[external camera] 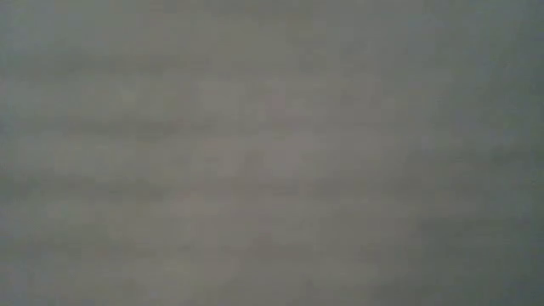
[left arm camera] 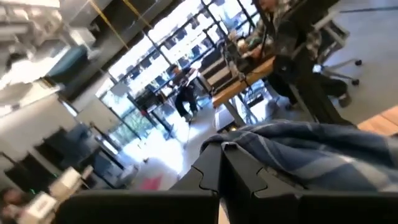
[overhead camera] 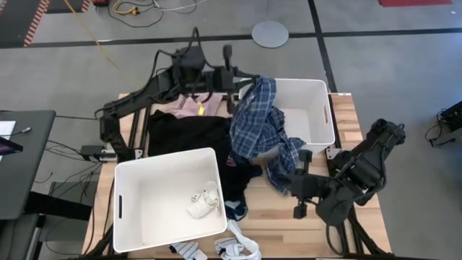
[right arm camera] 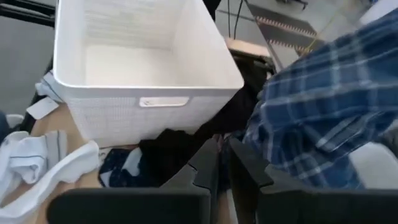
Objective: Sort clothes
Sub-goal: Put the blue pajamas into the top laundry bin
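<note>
My left gripper (overhead camera: 234,85) hovers over the table's far side, shut on the blue-white plaid shirt (overhead camera: 261,119). The shirt hangs down past the far right bin's (overhead camera: 326,108) left wall. Its lower end (overhead camera: 285,170) reaches the table beside my right gripper (overhead camera: 294,186). That gripper is raised at the right, with a narrow gap between its fingers and nothing in it; the plaid shirt (right arm camera: 329,118) hangs just beside it. The black garment (overhead camera: 191,133) and the pink garment (overhead camera: 191,108) lie spread at the far left. The low view shows only grey. My left gripper pinches a bunched edge of the plaid shirt (left arm camera: 239,142) between its two fingertips (left arm camera: 211,165). The fingers lie level and come from the table's left. The cloth (left arm camera: 311,152) drapes away from the tips and hangs slack below them, with its lower end on the table.
A white bin (overhead camera: 126,217) at the near left holds a white sock (overhead camera: 203,202). A dark blue patterned piece (right arm camera: 121,165) and white striped socks (right arm camera: 31,155) lie at the table's near edge. Bare wood (overhead camera: 267,231) shows at the near right.
</note>
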### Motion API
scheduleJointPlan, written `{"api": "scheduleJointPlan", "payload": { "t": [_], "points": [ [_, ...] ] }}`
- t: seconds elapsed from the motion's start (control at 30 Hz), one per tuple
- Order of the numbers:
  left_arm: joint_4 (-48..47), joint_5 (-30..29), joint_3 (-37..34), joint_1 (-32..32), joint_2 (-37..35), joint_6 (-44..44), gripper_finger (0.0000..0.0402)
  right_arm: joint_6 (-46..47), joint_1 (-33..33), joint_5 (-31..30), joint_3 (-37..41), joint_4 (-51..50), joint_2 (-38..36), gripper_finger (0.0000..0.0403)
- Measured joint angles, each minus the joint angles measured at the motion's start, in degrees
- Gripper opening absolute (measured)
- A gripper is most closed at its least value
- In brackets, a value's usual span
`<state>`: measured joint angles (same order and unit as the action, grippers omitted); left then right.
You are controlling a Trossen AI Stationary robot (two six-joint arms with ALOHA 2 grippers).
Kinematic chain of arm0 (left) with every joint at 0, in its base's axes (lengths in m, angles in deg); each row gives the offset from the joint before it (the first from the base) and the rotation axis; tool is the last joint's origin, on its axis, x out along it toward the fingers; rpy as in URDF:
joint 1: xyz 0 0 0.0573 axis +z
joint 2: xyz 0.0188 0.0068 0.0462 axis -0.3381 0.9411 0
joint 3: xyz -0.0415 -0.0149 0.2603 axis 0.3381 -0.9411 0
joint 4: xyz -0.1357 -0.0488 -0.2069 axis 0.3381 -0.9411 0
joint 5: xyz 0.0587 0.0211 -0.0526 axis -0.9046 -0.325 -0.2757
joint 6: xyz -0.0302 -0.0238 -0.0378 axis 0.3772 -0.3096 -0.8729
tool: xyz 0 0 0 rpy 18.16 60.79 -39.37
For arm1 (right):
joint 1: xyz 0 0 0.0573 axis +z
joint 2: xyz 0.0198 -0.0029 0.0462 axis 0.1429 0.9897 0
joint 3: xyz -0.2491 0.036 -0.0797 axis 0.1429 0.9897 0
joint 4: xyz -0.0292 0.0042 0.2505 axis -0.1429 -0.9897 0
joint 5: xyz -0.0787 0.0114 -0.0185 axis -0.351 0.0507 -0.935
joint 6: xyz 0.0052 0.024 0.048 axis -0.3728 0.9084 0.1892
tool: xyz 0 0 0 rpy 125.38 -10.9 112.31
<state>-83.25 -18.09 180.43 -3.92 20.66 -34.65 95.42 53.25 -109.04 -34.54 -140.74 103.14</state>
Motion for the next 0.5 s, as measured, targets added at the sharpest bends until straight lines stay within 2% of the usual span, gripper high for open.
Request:
{"api": "scheduleJointPlan", "payload": {
  "t": [0.23, 0.5],
  "points": [
    [3.06, 5.56, -0.06, 5.56, 5.42, -6.92, 0.0000, 7.98, 2.92, -0.20, 1.13, -2.27, -0.04, 0.0062],
    [2.97, 6.27, -0.09, 7.93, 13.22, -10.71, 0.0000, 16.25, 3.47, 0.65, 7.29, -2.68, 0.03, 0.0062]
  ]
}}
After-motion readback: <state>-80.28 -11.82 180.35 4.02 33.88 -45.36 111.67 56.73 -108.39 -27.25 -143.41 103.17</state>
